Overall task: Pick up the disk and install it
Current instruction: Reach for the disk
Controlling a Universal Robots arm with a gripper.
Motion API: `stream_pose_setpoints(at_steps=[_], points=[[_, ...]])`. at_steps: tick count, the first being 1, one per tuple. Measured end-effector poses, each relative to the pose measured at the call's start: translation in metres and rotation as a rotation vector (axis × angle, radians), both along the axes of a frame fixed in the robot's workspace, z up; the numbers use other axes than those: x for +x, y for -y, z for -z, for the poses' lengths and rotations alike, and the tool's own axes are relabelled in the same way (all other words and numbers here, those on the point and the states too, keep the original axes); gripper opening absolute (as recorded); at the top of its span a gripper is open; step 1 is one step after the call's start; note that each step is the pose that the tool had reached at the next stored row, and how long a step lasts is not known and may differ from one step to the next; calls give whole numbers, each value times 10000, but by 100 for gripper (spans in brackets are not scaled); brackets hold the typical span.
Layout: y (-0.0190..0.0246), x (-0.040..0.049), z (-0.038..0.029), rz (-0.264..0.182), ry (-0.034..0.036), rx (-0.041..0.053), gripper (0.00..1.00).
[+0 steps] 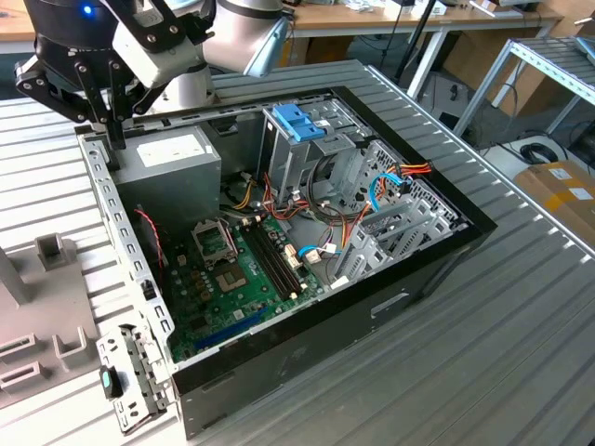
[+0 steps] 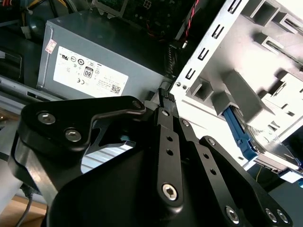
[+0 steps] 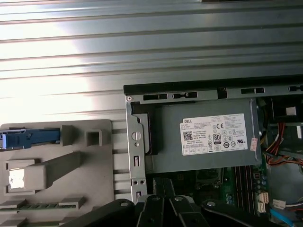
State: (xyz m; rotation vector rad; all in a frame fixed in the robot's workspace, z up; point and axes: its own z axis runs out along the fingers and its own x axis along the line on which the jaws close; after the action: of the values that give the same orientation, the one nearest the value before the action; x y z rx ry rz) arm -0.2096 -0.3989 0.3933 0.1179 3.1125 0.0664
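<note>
Gripper [image 1: 113,139] [image 2: 164,98], seen in the exterior view and the second wrist view. The fingers [image 2: 166,125] lie pressed together and point down, with nothing between them. Their tips hang at the far left corner of the open computer case [image 1: 307,348], over its metal side wall and just beside the grey power-supply box [image 1: 172,167] [image 3: 203,142]. Whether they touch the wall cannot be told.

The arm [image 1: 242,32] rises from the gripper toward the far side of the slatted metal table [image 1: 521,353].

The disk [image 2: 236,132] [image 3: 33,137] is outside the case, in a grey moulded holder [image 1: 42,307] [image 3: 90,170] that sits on the table at the exterior view's left of the case. Its blue rail runs along one slot of the holder, and it appears to stand on edge there. It is apart from the gripper and unheld.

Inside the case the green motherboard [image 1: 232,279] lies on the floor, on the near side of the power-supply box. A metal drive cage [image 1: 288,158] capped by a blue latch [image 1: 299,121] stands toward the far right, with coloured cables beside it.
</note>
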Motion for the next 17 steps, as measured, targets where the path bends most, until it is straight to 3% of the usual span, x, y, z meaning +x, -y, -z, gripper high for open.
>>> stream_pose_setpoints(at_steps=[17], points=[[0,-113,0,0,0,0,11]])
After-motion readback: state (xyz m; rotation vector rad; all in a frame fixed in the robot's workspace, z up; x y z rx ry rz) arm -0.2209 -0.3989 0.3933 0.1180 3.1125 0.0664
